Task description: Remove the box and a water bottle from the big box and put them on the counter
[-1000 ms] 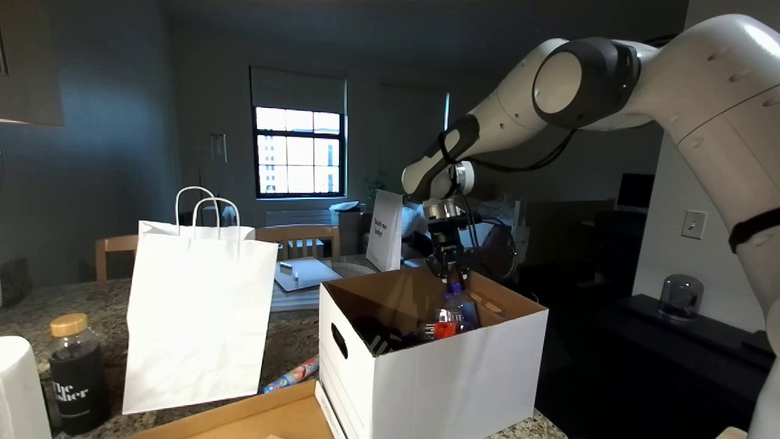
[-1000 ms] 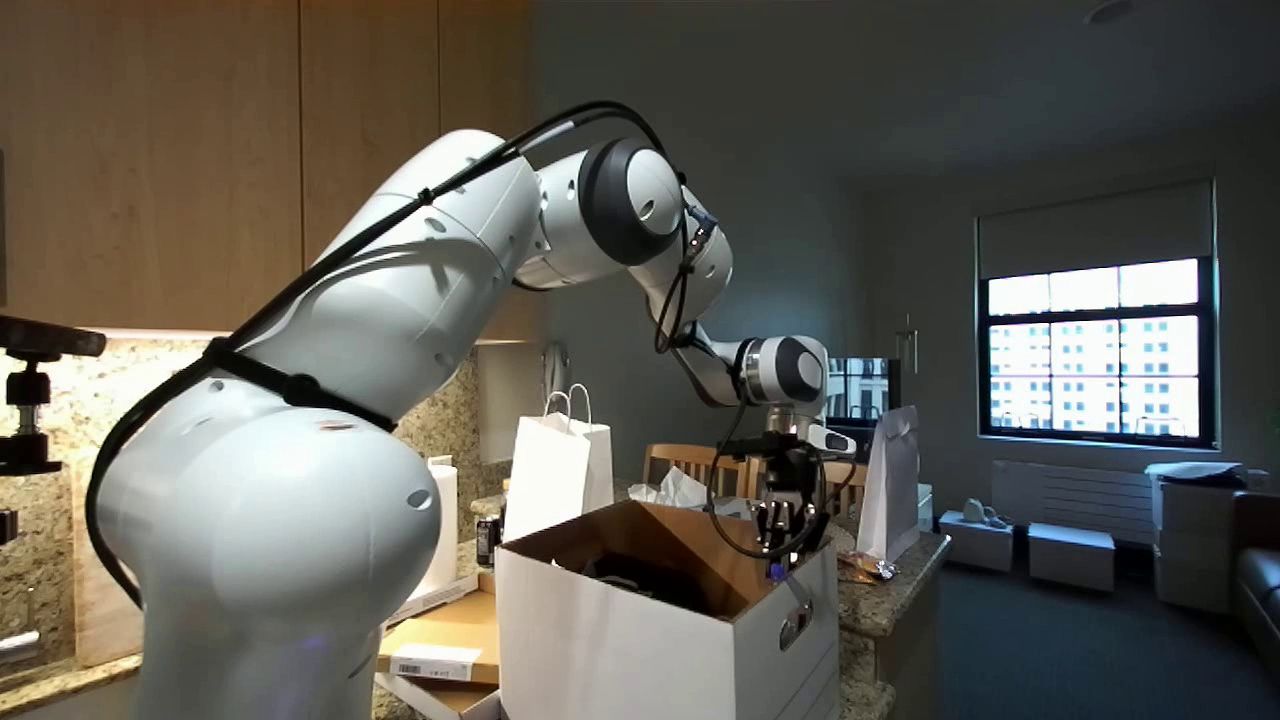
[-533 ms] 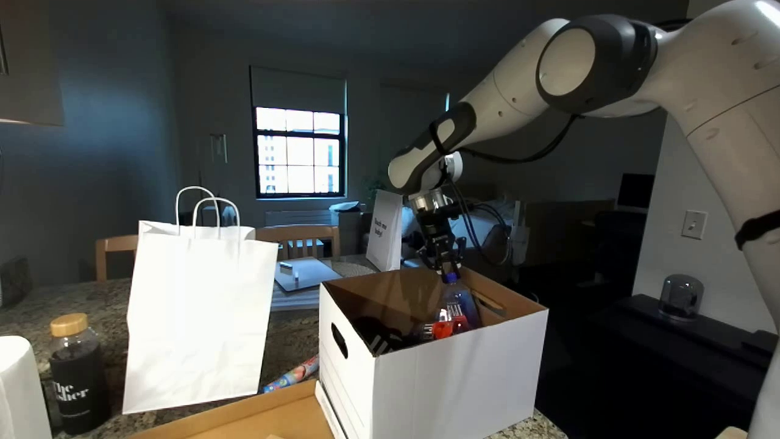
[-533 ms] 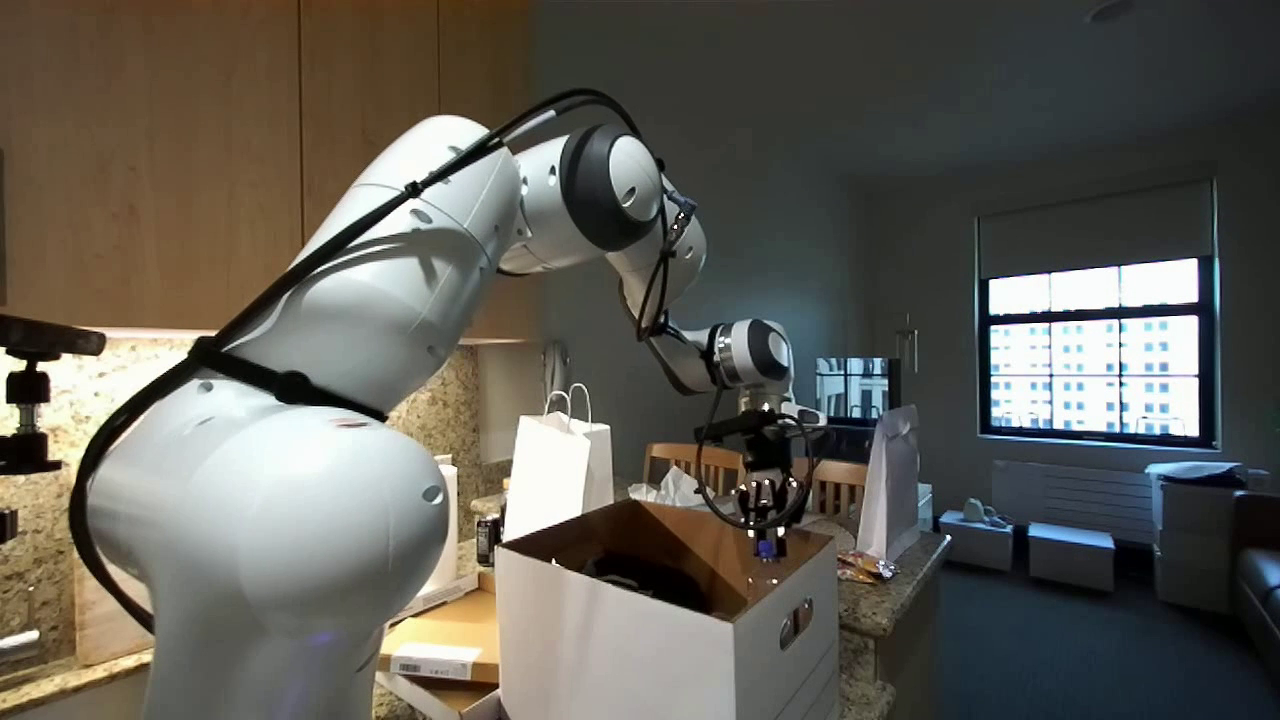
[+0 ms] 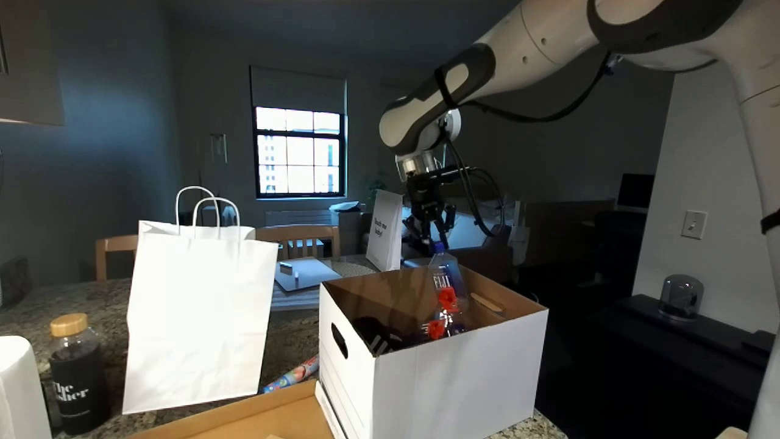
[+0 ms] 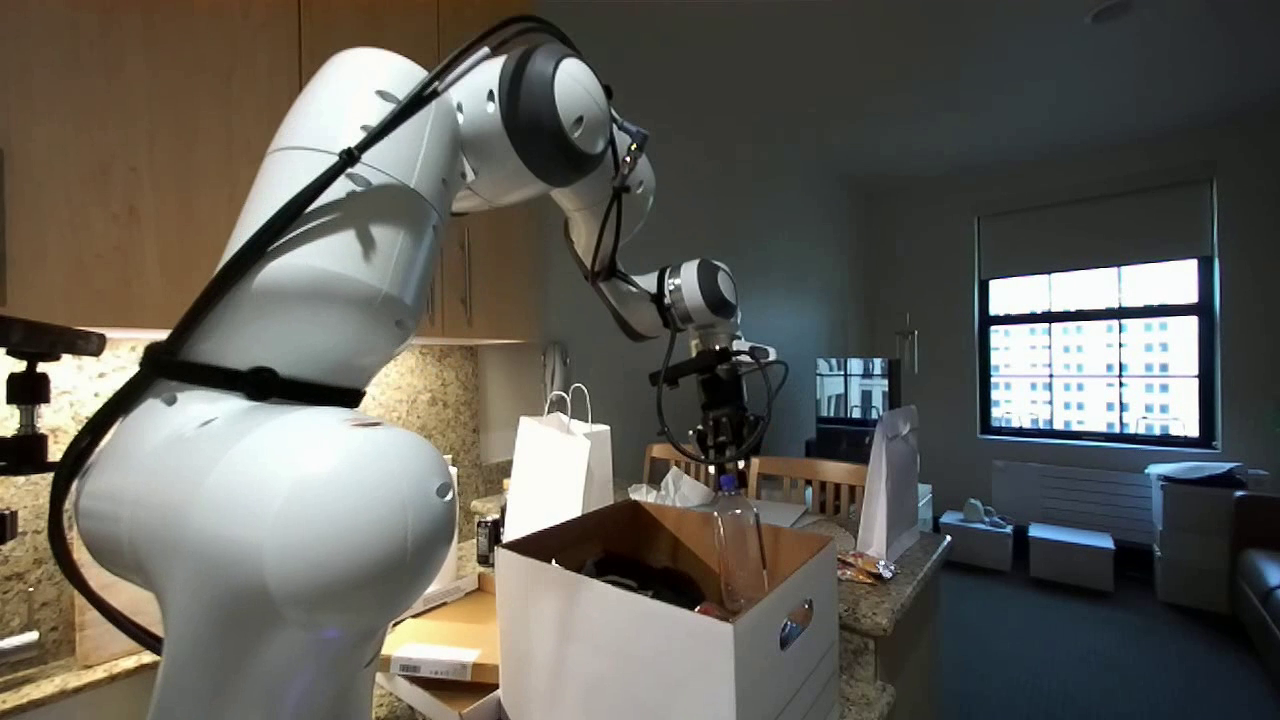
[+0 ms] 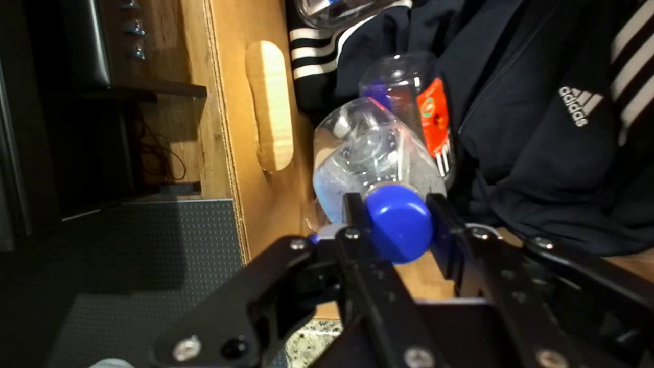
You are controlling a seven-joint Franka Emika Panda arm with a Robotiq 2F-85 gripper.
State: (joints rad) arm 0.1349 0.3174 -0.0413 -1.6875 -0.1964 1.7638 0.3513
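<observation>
Exterior views are showing the bottle (image 6: 738, 550) rising from the carton's (image 6: 620, 640) right end. My gripper (image 7: 396, 220) is pinching its cap (image 7: 400, 230); removal's likely progressing.

Wht arm (image 6: 340, 230), blk cable (image 6: 348, 157), blk jaws, slvr screws (image 7: 187, 348).

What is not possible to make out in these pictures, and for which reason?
Wrist view: floor of the large white cardboard box, mostly covered by navy cloth with white stripes.
Wrist view: clear plastic object, probably a bottle, cut off by the top edge.
In an exterior view: white rounded object, cut off by the left and bottom edges.
In an exterior view: fine print on the white paper label, too small.
</observation>
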